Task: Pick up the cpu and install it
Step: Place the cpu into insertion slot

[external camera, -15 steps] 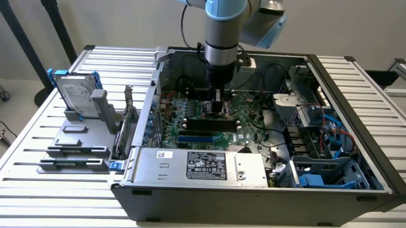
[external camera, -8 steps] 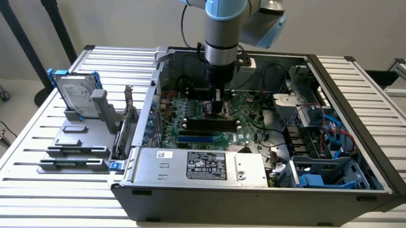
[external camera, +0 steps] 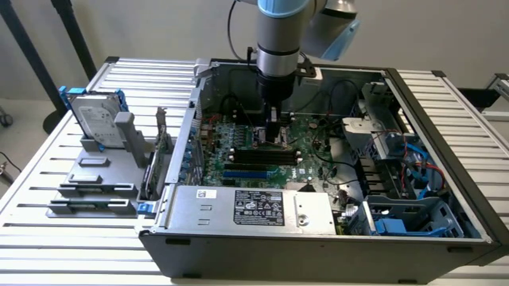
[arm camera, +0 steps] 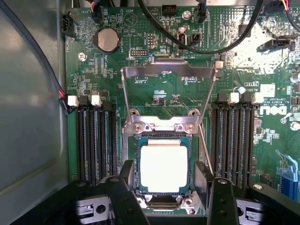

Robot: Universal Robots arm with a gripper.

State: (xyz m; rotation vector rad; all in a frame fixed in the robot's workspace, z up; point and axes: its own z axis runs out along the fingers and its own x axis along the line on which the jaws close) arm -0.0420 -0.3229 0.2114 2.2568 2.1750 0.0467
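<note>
The cpu (arm camera: pixel 163 168), a small square chip with a pale silvery top, lies flat in the motherboard socket (arm camera: pixel 163 199). The socket's metal load plate (arm camera: pixel 166 75) is swung up and open behind it. My gripper (arm camera: pixel 164 177) straddles the chip, open. Its black fingers (arm camera: pixel 127 174) stand just outside the chip's two opposite edges and do not squeeze it. In the exterior view the gripper (external camera: pixel 273 136) reaches straight down into the open computer case (external camera: pixel 318 244), over the middle of the green motherboard (external camera: pixel 254 156).
Black memory slots (arm camera: pixel 96 140) flank the socket on both sides, and black cables (arm camera: pixel 206 44) arc over the board. A labelled power-supply box (external camera: pixel 254 208) fills the case's near side. A hard drive (external camera: pixel 95 122) in a blue bracket stands on a grey fixture (external camera: pixel 92 179) outside the case.
</note>
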